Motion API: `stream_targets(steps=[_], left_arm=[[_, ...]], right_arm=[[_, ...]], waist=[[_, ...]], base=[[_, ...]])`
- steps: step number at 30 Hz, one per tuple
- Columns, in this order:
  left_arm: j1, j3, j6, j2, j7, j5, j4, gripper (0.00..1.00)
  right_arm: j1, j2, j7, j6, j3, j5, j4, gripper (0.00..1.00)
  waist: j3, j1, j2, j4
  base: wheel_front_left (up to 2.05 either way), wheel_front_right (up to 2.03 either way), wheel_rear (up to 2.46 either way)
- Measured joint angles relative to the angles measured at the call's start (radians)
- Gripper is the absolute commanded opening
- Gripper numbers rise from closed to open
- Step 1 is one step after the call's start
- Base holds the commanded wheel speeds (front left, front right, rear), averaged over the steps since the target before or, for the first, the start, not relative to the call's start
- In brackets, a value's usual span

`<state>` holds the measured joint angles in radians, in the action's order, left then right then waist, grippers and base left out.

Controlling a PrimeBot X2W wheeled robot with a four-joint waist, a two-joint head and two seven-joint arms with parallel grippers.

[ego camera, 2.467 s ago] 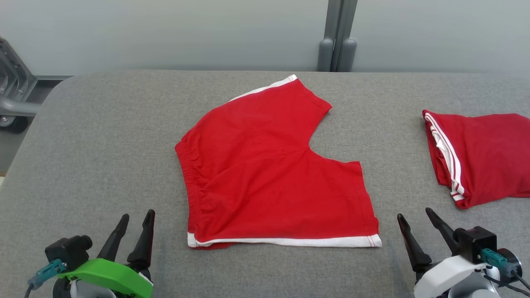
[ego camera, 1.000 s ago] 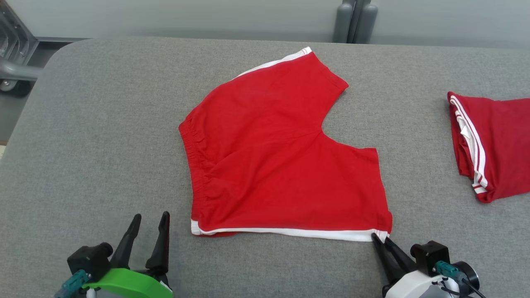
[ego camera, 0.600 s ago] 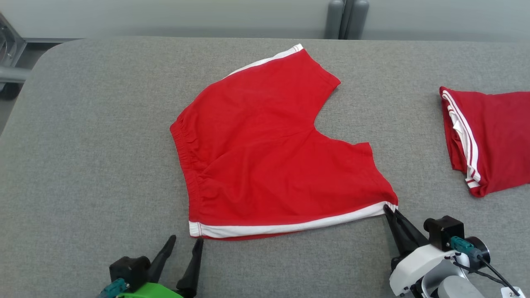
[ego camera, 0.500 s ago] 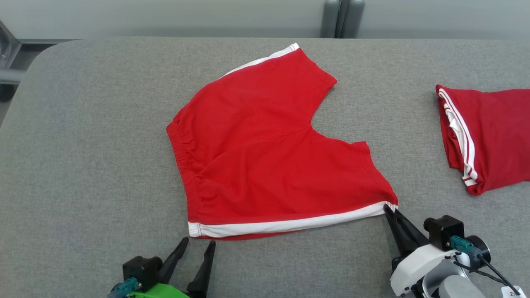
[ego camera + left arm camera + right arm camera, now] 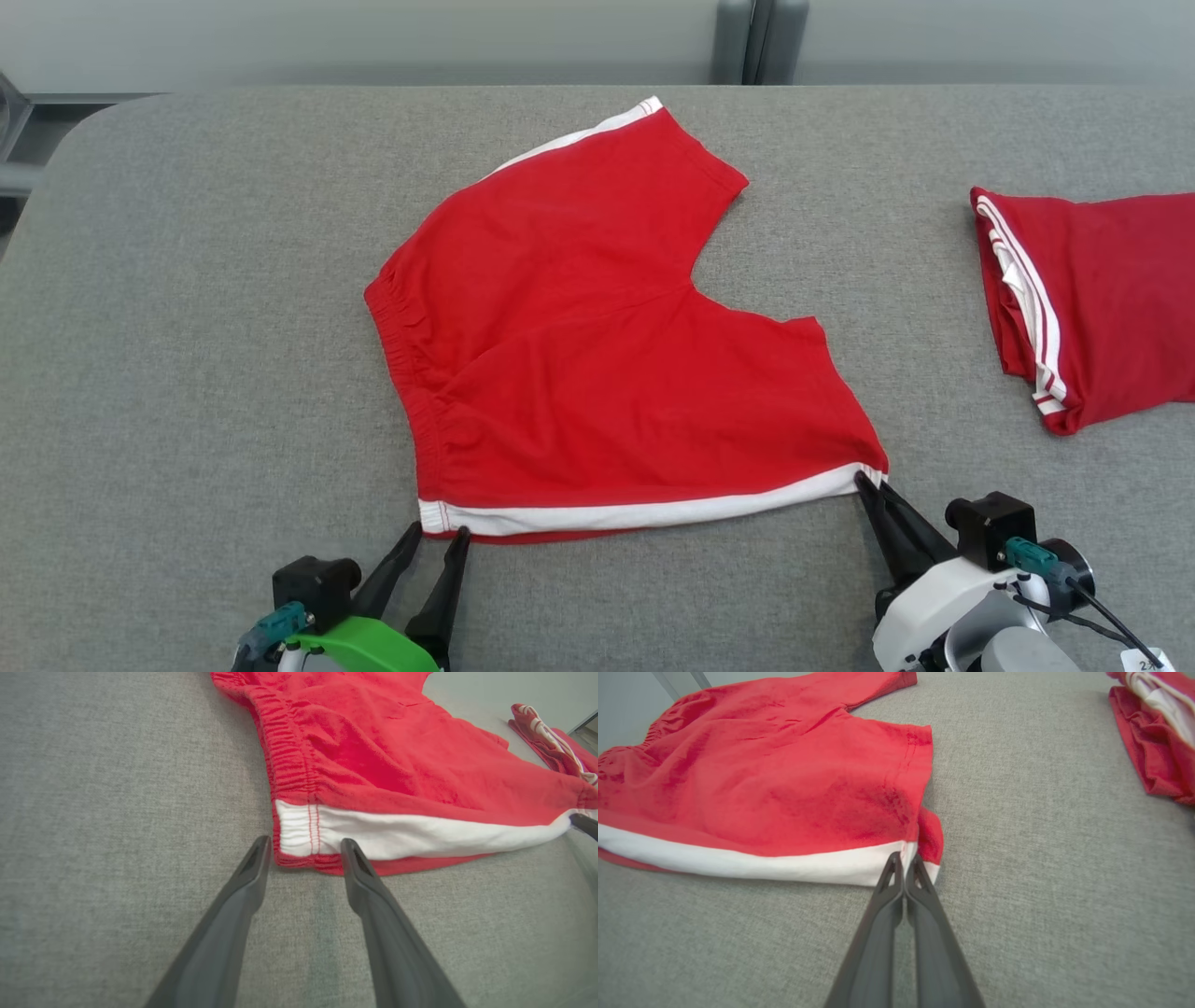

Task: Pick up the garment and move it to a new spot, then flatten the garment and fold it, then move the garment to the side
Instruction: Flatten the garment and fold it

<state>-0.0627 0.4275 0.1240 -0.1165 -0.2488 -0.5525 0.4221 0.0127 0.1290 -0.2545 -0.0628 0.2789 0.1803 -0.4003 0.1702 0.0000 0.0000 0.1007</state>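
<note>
- Since a second ago the left gripper has come forward from bare table to the near left corner of the shorts. The right gripper has closed on the near right corner, and the stripe now slants toward that end.
- Head view: the shorts lie spread mid-table, with the waistband to the left, a white stripe along the near edge and one leg pointing away. The left jaws stand apart, one tip on either side of the waistband corner. The right jaws are together, pinching the stripe's right end. A folded pair lies well apart at the right.
- Left wrist view: the left gripper straddles the white corner of the shorts. One finger is just beside the cloth edge and the other overlaps the stripe. A dark fingertip of the other arm meets the stripe's far end. The folded pair lies beyond.
- Right wrist view: the right gripper is clamped on the hem corner of the shorts, with a small red flap beside its tips. The folded pair lies at the upper right.
</note>
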Motion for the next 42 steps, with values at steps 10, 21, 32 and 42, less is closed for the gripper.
stream_targets(steps=[10,21,32,42], left_arm=[[-0.028,0.03,0.0,0.005,0.0,-0.026,0.022,0.42],[-0.044,0.1,0.0,0.004,0.0,-0.054,0.022,0.0],[0.121,0.199,0.0,-0.068,0.063,-0.275,-0.15,0.0],[0.194,0.345,0.0,-0.22,0.273,-0.503,-0.49,0.0]], right_arm=[[0.005,-0.002,0.0,-0.01,-0.004,-0.006,-0.012,0.0],[0.003,-0.003,0.0,-0.02,-0.029,-0.004,0.001,0.0],[-0.242,-0.015,0.005,-0.053,-0.145,0.287,0.154,0.0],[-0.283,0.124,0.147,-0.061,-0.12,0.434,0.439,0.0]], waist=[[-0.004,0.0,0.0,-0.004],[-0.01,0.0,0.0,-0.005],[-0.023,0.0,0.0,-0.017],[0.032,0.0,0.0001,-0.021]], base=[[0.0,0.0,0.0],[0.0,0.0,0.0],[0.0,0.0,0.0],[0.0,0.0,0.0]])
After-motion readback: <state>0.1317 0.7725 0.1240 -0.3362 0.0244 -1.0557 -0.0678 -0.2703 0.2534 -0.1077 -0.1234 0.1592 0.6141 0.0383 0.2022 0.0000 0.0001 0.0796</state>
